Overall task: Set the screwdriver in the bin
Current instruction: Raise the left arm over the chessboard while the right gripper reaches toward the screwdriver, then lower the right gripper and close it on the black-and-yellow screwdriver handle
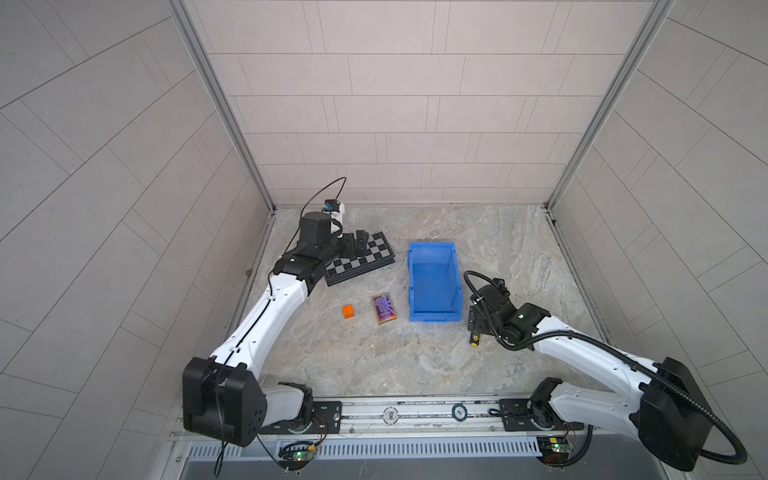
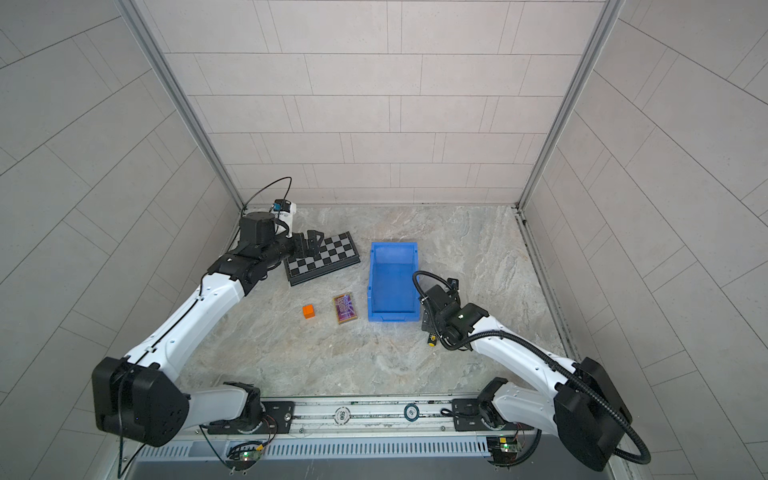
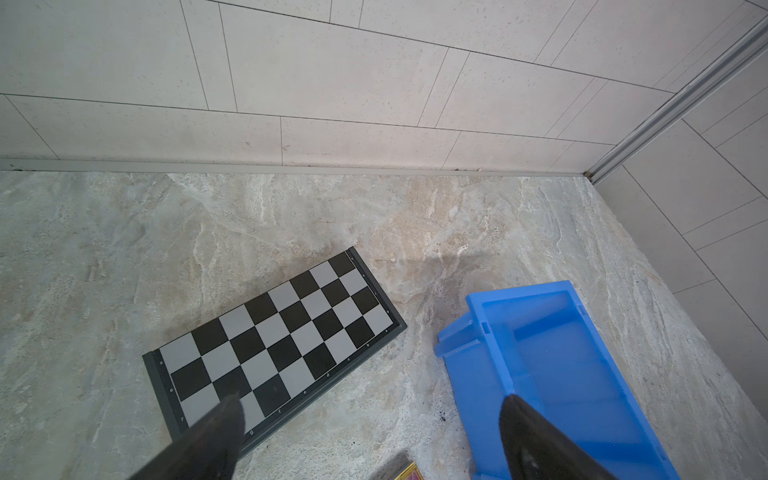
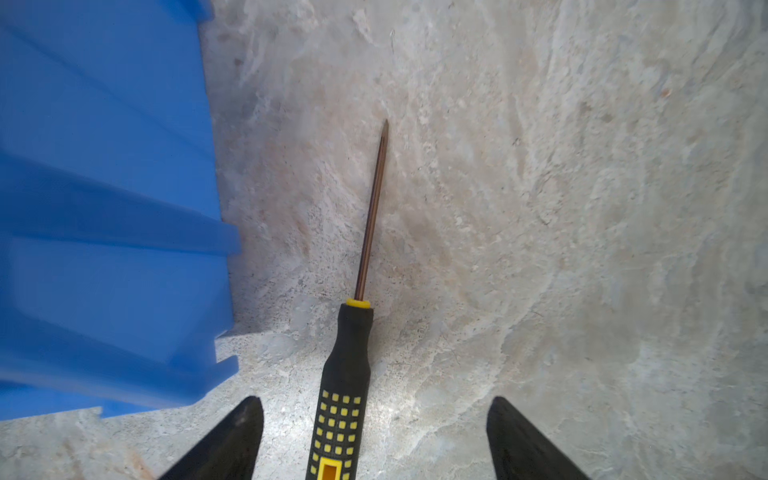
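Note:
The screwdriver lies flat on the stone table, black handle with yellow dots, thin shaft pointing away beside the blue bin. My right gripper is open and straddles the handle, with a gap on each side and neither finger touching it. In both top views only the yellow end cap shows from under the right wrist, just right of the bin's near corner. My left gripper hangs open and empty over the checkerboard's far left end.
A black-and-grey checkerboard lies left of the bin. An orange cube and a colourful flat box sit in front of it. Tiled walls close the table on three sides; a metal rail runs along the front.

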`<control>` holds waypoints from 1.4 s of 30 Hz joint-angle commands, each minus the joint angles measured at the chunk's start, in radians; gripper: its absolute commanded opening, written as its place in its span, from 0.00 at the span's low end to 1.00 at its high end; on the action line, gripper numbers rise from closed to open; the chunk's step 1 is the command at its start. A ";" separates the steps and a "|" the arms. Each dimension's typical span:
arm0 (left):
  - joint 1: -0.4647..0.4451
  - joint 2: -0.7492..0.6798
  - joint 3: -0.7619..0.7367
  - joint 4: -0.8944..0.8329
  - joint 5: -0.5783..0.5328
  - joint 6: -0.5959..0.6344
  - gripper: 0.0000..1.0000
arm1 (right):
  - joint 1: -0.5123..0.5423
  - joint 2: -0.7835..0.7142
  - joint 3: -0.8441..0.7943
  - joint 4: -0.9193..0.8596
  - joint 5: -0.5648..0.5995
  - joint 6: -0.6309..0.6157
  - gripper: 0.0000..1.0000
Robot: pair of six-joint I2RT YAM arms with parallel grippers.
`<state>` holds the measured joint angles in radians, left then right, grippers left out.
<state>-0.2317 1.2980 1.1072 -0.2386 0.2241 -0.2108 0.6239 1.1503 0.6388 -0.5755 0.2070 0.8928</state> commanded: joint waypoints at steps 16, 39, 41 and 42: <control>-0.001 -0.002 0.031 -0.003 -0.006 0.005 0.99 | 0.007 0.120 -0.088 0.153 -0.073 0.081 0.63; 0.000 -0.023 0.033 -0.021 -0.043 0.033 0.99 | 0.003 0.177 -0.028 0.087 -0.013 0.034 0.29; 0.000 -0.025 0.033 -0.022 -0.046 0.034 0.99 | 0.001 0.172 -0.025 0.069 -0.004 0.037 0.24; 0.000 -0.026 0.033 -0.022 -0.046 0.035 1.00 | -0.001 0.170 -0.024 0.064 -0.002 0.034 0.24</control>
<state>-0.2317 1.2976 1.1076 -0.2455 0.1905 -0.1917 0.6235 1.3296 0.5961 -0.4637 0.1616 0.9184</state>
